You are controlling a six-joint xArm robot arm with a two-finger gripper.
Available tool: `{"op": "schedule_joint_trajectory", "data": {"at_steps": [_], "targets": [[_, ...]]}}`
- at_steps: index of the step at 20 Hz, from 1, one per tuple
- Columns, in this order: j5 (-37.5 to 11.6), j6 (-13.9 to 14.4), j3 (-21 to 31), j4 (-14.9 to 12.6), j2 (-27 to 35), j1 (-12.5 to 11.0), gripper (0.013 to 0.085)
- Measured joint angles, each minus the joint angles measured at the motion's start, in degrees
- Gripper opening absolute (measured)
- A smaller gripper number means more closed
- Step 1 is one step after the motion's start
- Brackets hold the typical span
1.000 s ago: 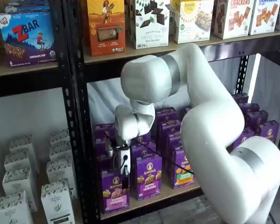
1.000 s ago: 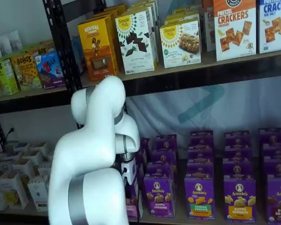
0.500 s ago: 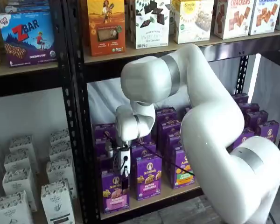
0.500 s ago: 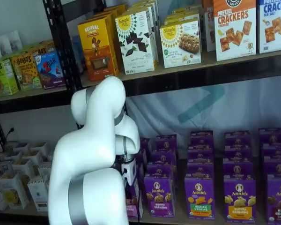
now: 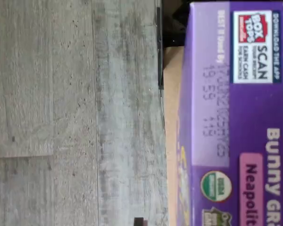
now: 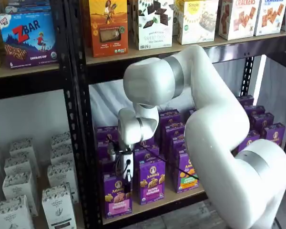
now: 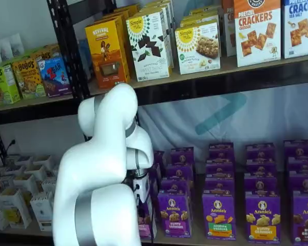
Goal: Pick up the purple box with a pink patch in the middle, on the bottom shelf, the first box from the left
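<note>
The purple box (image 6: 117, 195) is seen at the front of the bottom shelf (image 6: 157, 202), at seven o'clock from the arm's wrist. The gripper (image 6: 127, 181) is lowered beside it. Whether its fingers have closed cannot be told. The grasp is judged underway; next, closure confirmed, then a straight lift.

Purple box (image 5: 236, 117) beside grey floor (image 5: 75, 113)
</note>
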Motion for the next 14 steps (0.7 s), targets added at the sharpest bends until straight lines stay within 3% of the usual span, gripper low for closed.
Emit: {"op": "schedule_joint_trajectory", "data": {"at_steps": [4, 14], "targets": [[0.0, -0.1, -0.2, 0.2, 0.2, 0.1, 0.061], [0.0, -0.2, -0.2, 0.5, 0.3, 0.2, 0.041]]}}
